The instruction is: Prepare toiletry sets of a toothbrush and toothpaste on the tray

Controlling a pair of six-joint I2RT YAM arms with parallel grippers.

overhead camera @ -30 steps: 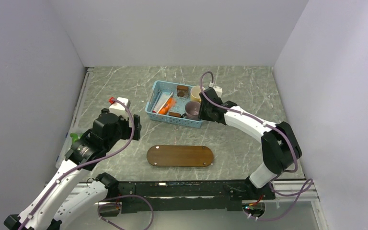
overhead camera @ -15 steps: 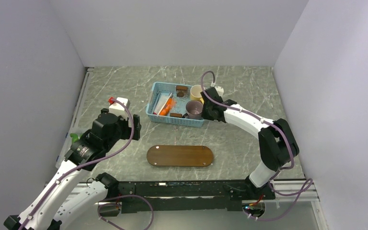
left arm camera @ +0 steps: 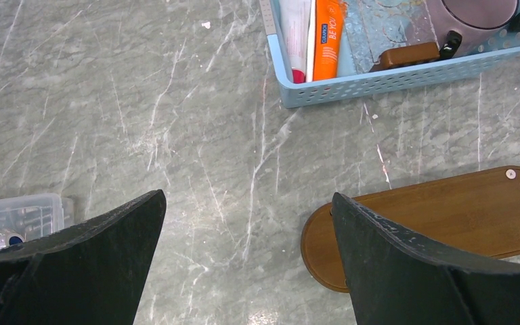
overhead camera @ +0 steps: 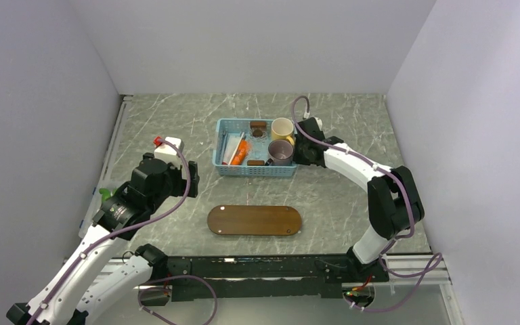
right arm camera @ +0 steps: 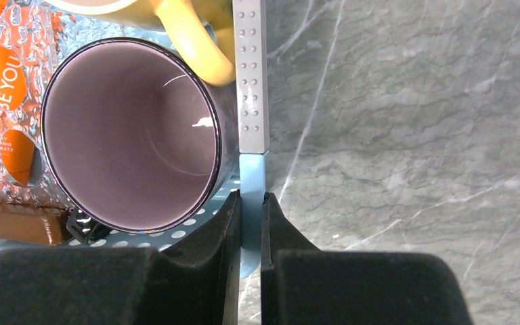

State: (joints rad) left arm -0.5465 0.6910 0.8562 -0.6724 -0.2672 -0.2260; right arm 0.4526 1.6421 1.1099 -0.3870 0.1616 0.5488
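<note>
Since a second ago basket (overhead camera: 254, 170) dragged right, squared to desk's far edge. Clenched on its right rim: right hand (right arm camera: 250, 203). Released, hovering toward left edge: left hand (left arm camera: 247, 200). Beyond it, toothpaste (left arm camera: 326, 37) in basket's left end, long axis near-to-far; left arm likely has clearer reach. Bare by near edge: tray (overhead camera: 254, 220). Count: one toothpaste, one tray, two mugs, purple mug (right arm camera: 132, 132) and yellow mug (right arm camera: 189, 40).

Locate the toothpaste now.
Top view: the toothpaste lies in the left half of the basket, beside a white tube, on the far side of the tray.
</note>
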